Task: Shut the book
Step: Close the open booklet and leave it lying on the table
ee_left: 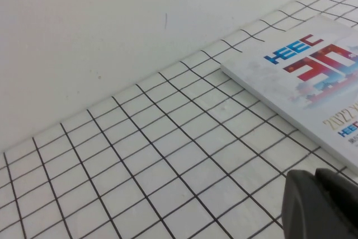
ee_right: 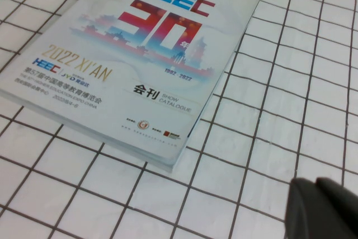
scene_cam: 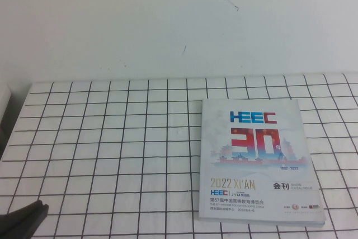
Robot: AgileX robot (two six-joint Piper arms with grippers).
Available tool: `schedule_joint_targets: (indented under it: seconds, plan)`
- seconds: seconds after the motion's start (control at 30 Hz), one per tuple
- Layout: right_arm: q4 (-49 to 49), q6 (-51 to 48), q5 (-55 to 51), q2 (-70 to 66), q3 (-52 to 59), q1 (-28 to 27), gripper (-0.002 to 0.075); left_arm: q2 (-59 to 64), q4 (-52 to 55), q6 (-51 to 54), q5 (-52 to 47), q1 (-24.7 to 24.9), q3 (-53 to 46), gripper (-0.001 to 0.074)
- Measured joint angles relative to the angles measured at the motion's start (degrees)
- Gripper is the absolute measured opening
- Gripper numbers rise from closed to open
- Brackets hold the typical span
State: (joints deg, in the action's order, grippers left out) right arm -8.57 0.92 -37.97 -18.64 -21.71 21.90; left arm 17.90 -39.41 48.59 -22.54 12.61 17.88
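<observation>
Already closed, HEEC book (scene_cam: 260,163) cover-up, left gripper (scene_cam: 22,219) near-left, right gripper (ee_right: 324,208) near book, both grips unclear.

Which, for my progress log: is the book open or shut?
Shut: the book lies flat, front cover up, no pages spread. Left gripper sits at the near-left corner of the table; right gripper is near the book, apart from it.
</observation>
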Motion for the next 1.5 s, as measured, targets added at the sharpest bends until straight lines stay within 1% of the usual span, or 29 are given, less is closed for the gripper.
schedule_joint_targets:
  seconds: [0.27, 0.37, 0.43, 0.5, 0.57, 0.7, 0.77, 0.83, 0.9, 1.0, 1.2, 1.3, 1.5]
  plan:
    - [0.0, 0.0, 0.0, 0.0, 0.0, 0.0, -0.0003, -0.1, 0.0, 0.0, -4.4, 0.0, -0.2, -0.0004]
    - [0.0, 0.0, 0.0, 0.0, 0.0, 0.0, -0.0002, -0.9, 0.3, -0.2, -4.6, 0.0, -1.7, -0.0004]
    - [0.0, 0.0, 0.0, 0.0, 0.0, 0.0, -0.0003, -2.1, 3.7, -2.1, -2.6, 0.0, -3.2, -0.0004]
    - [0.1, 0.0, 0.0, 0.0, 0.0, 0.0, -0.0003, -3.8, 9.0, -5.4, 1.9, -0.1, -4.9, -0.0004]
    - [0.2, 0.0, 0.0, 0.0, 0.0, 0.0, -0.0002, -6.2, 14.8, -11.3, 6.3, -0.9, -7.1, -0.0004]
    - [0.5, 0.0, -0.1, 0.0, 0.0, 0.0, -0.0003, -11.2, 23.0, -24.9, 14.2, -3.8, -13.9, -0.0004]
    - [0.5, 0.0, -0.1, 0.0, 0.0, 0.0, -0.0003, -13.7, 25.5, -30.2, 15.4, -5.5, -17.0, -0.0004]
    - [0.7, 0.0, -0.1, 0.0, 0.0, 0.0, -0.0003, -16.5, 27.2, -34.5, 14.2, -7.3, -19.0, -0.0004]
    - [0.7, 0.0, -0.1, 0.0, 0.0, 0.0, -0.0003, -18.0, 28.7, -38.2, 10.1, -8.5, -19.1, -0.0004]
    - [1.0, 0.0, -0.2, 0.0, 0.0, 0.0, -0.0003, -18.3, 31.4, -45.4, 4.5, -9.1, -19.1, -0.0004]
    - [1.1, 0.0, -0.4, 0.0, 0.0, 0.0, -0.0003, -18.5, 34.2, -57.1, 4.3, -8.2, -19.0, -0.0004]
    - [1.1, 0.0, -0.4, 0.0, 0.0, 0.0, -0.0003, -18.5, 35.0, -58.3, 4.2, -7.7, -19.0, -0.0004]
    - [1.1, 0.0, -0.4, 0.0, 0.0, 0.0, -0.0003, -18.5, 35.3, -56.5, 4.1, -7.7, -18.9, -0.0004]
